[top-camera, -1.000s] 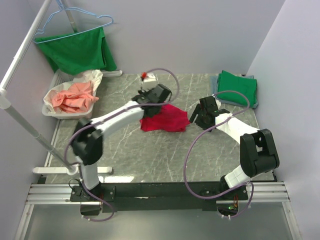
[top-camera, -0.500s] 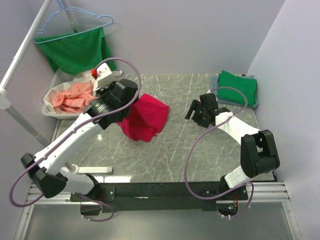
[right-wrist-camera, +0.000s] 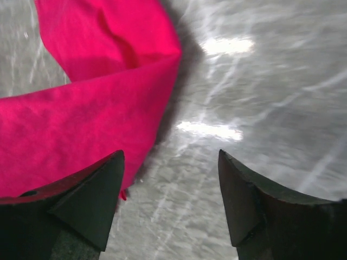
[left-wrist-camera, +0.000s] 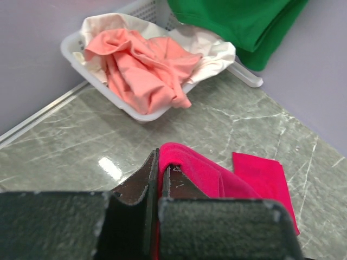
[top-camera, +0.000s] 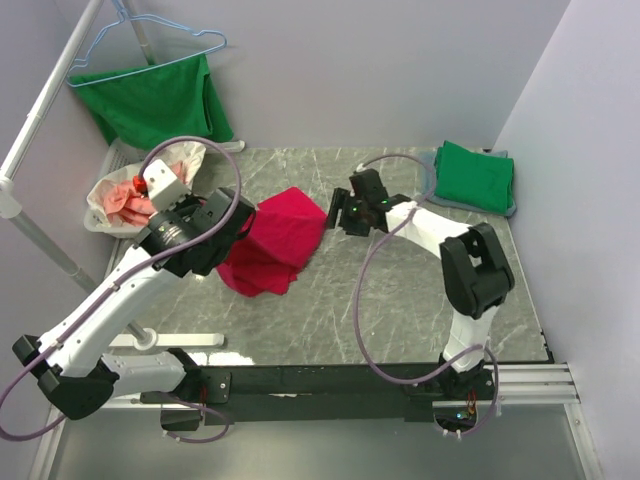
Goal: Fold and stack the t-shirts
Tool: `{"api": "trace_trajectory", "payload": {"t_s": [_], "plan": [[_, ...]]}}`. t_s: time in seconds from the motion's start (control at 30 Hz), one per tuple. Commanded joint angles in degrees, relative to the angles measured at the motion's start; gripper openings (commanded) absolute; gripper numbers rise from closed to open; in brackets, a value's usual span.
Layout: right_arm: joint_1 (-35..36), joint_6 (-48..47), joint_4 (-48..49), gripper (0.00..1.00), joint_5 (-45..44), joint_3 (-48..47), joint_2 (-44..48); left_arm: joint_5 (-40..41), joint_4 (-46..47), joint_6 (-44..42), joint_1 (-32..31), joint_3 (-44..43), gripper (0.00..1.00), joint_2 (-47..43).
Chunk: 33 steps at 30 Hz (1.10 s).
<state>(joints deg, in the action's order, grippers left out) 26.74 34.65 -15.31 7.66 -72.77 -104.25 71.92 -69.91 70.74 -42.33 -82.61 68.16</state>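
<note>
Left gripper (top-camera: 232,232), seen from above, is pressed together on a bunched fold of the red t-shirt (top-camera: 272,245), which lies left of the middle of the grey-green marbled table (top-camera: 400,300). The right gripper (top-camera: 338,213) sits just right of the shirt's far corner with its fingers spread, holding nothing. At the far right corner a folded green t-shirt (top-camera: 475,175) rests on a grey t-shirt (top-camera: 509,206). A white basket (top-camera: 98,222) stands at the far left, and behind it a green shirt (top-camera: 160,100) hangs on a blue hanger (top-camera: 150,45). Pale lilac walls (top-camera: 400,70) close in the table, and a white pole (top-camera: 40,130) slants along the left.

From the left wrist, the closed fingers pinch a ridge of red cloth. Beyond them the basket holds pink cloth (left-wrist-camera: 146,65) over white cloth (left-wrist-camera: 209,46).

From the right wrist, the spread fingers frame the shirt's edge on the left and bare, shiny table on the right.
</note>
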Motion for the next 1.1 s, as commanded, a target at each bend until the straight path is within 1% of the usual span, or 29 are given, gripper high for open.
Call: {"api": "trace_trajectory", "payload": {"t_s": [0.0,0.03,0.07,0.13,0.17,0.27,0.43,0.53,0.7,0.8,0.9,0.97,1.0,1.03,1.07], "plan": [[1.8,0.5,1.3,0.72,2.1,-4.0,-4.1,4.4,-7.5,6.6,0.2,-2.8,0.01,-2.9],[2.1,0.7,1.8,0.7,2.8,-4.3,-4.7,4.5,-8.0,7.5,0.2,-3.0,0.01,-2.9],[2.2,0.7,2.6,0.65,3.3,-4.7,-5.4,4.5,-8.0,7.0,0.2,-3.1,0.01,-3.6],[2.8,0.6,3.4,0.61,4.5,-5.5,-7.0,4.5,-6.8,5.3,0.2,-2.9,0.01,-3.9],[3.1,0.3,3.9,0.57,5.0,-6.0,-7.5,4.5,-6.6,4.9,0.2,-2.8,0.01,-4.3],[4.2,0.1,5.2,0.54,6.8,-6.9,-9.3,3.9,-5.9,3.9,0.3,-2.5,0.01,-4.6],[5.1,0.4,8.3,0.53,9.5,-6.5,-10.5,2.8,-4.2,1.6,0.3,-1.5,0.01,-4.5],[5.3,1.4,11.3,0.56,11.8,-6.0,-11.2,1.6,-2.2,0.5,0.2,-0.6,0.01,-4.3],[5.3,2.3,12.5,0.56,14.5,-8.5,-14.9,-0.5,-1.8,0.4,0.3,0.8,0.01,-3.7],[5.5,2.6,11.8,0.53,15.2,-11.0,-17.7,-1.2,-2.0,0.7,0.3,1.7,0.01,-3.7],[5.5,2.3,11.2,0.46,15.3,-12.0,-19.1,-1.2,-2.2,1.1,0.3,2.2,0.01,-4.1],[5.5,2.3,11.0,0.33,15.0,-11.9,-19.0,-1.0,-2.5,1.2,0.2,2.3,0.01,-4.1],[5.4,2.1,10.8,0.24,14.6,-11.7,-18.9,-0.7,-2.8,1.2,0.3,2.3,0.01,-4.1],[5.5,2.0,10.5,0.05,14.2,-11.3,-18.6,-0.5,-3.0,1.3,0.3,1.8,0.01,-4.1],[5.4,1.8,10.3,0.0,13.7,-10.8,-17.8,-0.3,-3.4,1.7,0.3,1.6,0.01,-4.1]]}}
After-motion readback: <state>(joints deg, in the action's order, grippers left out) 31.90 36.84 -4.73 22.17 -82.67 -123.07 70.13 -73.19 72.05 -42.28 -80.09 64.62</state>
